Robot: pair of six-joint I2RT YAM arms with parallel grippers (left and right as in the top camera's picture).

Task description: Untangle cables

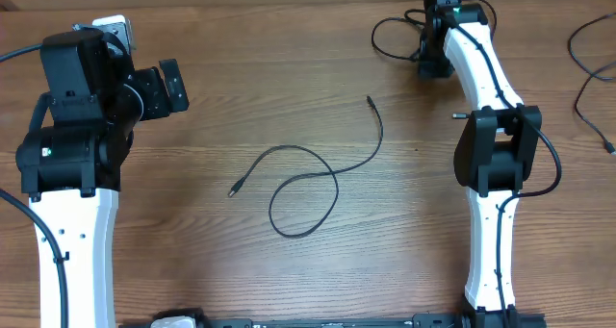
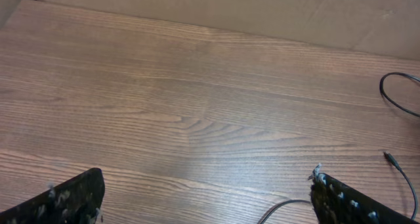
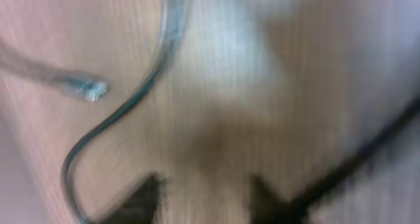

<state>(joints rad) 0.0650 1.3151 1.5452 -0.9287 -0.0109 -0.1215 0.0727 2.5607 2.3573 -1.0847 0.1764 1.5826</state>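
Note:
One thin black cable [image 1: 308, 189] lies in a loose loop mid-table, its plug ends at the left [image 1: 234, 189] and upper right [image 1: 370, 101]. A second cable [image 1: 390, 39] curls at the far edge beside my right gripper [image 1: 433, 63], which points down at the table there. The blurred right wrist view shows the right gripper [image 3: 207, 198] with narrowed jaws and bare wood in the gap; a cable [image 3: 131, 106] with a plug [image 3: 85, 87] lies left of it, and a dark cord [image 3: 367, 152] runs past its right finger. My left gripper [image 2: 207, 198] hangs wide open and empty, with a cable [image 2: 282, 207] by its right finger.
More thin black cords [image 1: 587, 68] trail off the table's right edge. A cardboard wall [image 2: 262, 14] runs along the far side of the wooden table [image 1: 289, 280]. The left arm [image 1: 72, 126] stands at the left side.

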